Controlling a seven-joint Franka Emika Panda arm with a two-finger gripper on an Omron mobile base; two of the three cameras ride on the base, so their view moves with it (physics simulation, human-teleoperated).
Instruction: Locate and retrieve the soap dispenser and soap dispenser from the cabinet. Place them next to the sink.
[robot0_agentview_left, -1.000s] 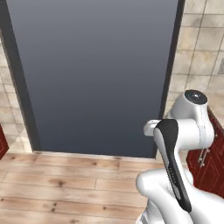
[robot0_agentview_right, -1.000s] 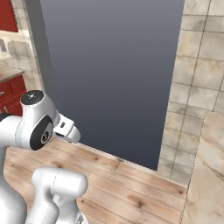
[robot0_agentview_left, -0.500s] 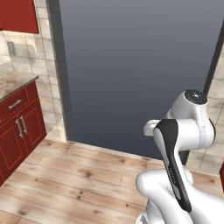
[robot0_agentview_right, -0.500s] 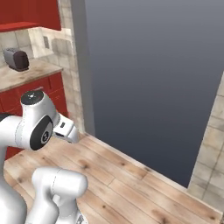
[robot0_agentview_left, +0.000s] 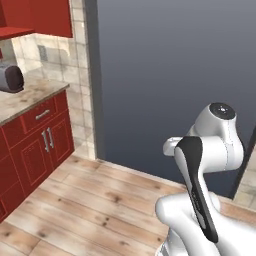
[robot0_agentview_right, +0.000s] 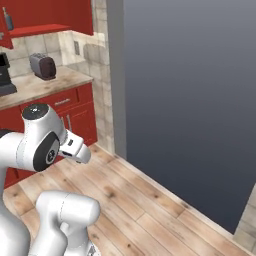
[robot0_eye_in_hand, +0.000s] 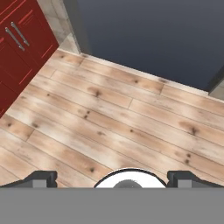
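Note:
My gripper (robot0_eye_in_hand: 113, 179) is open, its two dark fingertips (robot0_eye_in_hand: 41, 178) set wide apart with nothing between them, looking down at a bare wooden floor (robot0_eye_in_hand: 109, 118). The arm is folded close over the base. A red wall cabinet (robot0_agentview_right: 50, 15) with a red shelf (robot0_agentview_right: 37, 30) hangs at the upper left, far from the gripper; it also shows in the left base view (robot0_agentview_left: 35, 17). A small dark bottle-like shape (robot0_agentview_right: 7, 19) stands on that shelf, too small to identify. The sink is out of view.
A tall dark grey panel (robot0_agentview_left: 175, 75) fills the wall ahead. Left of it a stone counter (robot0_agentview_right: 35, 87) carries a toaster (robot0_agentview_right: 42, 66) and a dark appliance (robot0_agentview_right: 4, 75), above red base units (robot0_agentview_left: 35, 145) with bar handles. Wooden floor (robot0_agentview_left: 100, 200) lies between.
The whole scene has slid to the right in both base views, so the camera has moved; the counter, toaster and red units have come in at the left. The arm's pose is unchanged.

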